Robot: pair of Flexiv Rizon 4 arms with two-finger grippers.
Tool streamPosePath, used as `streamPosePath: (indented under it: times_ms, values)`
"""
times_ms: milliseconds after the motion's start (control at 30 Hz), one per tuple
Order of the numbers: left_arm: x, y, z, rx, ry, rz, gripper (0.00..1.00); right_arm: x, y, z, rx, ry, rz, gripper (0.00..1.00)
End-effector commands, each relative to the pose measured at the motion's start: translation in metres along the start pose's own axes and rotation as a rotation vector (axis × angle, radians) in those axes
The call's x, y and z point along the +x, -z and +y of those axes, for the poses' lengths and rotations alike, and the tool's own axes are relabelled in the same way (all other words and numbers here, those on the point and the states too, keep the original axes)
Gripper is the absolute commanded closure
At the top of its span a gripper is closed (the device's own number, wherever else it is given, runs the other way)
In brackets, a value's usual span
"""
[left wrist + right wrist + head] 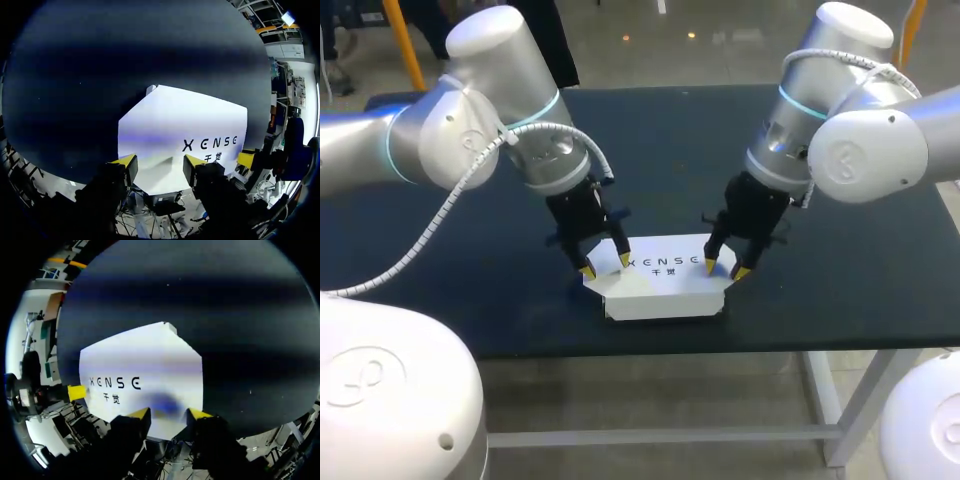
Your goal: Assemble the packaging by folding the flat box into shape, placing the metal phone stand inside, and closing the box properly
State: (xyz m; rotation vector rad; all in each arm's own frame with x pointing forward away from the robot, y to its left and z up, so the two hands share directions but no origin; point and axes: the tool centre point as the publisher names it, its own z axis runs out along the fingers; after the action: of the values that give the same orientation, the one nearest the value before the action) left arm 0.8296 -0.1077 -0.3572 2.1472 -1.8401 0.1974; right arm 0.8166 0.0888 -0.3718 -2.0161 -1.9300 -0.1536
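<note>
The white box (665, 285) lies folded and closed-looking near the table's front edge, print side up. My left gripper (606, 266) stands over its left end, fingers apart, tips down on the angled corner; in the left wrist view the box (185, 125) fills the space ahead of the left gripper (159, 167). At the right end my right gripper (725, 269) stands the same way, its fingers apart over the box (145, 360) in the right wrist view (170, 415). Neither gripper clamps anything that I can see. No metal phone stand shows in any view.
The dark table (660, 160) stretches bare behind and beside the box. Its front edge runs just below the box. Each wrist view catches a yellow fingertip of the other arm at the box's far end: the right arm's fingertip (245, 159) and the left arm's fingertip (76, 392).
</note>
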Motion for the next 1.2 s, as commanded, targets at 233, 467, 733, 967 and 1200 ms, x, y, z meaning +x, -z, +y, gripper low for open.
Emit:
streamPosePath:
  times_ms: [233,467,733,967,1200]
  values:
    - [-0.001,-0.002,0.002,0.028,-0.002,-0.003,0.4,0.0,-0.001,-0.001,-0.043,0.019,-0.006,0.35]
    - [-0.003,-0.004,0.004,0.073,-0.026,0.028,0.33,0.001,-0.004,-0.001,-0.073,0.037,-0.002,0.38]
    - [-0.004,-0.006,0.007,0.129,-0.057,0.027,0.35,-0.001,-0.006,0.002,-0.116,0.047,0.009,0.4]
    - [-0.004,-0.01,0.009,0.197,-0.083,0.032,0.3,-0.002,-0.008,0.004,-0.146,0.059,0.007,0.35]
    - [-0.005,-0.012,0.009,0.231,-0.096,0.025,0.33,-0.002,-0.01,0.007,-0.155,0.066,0.015,0.38]
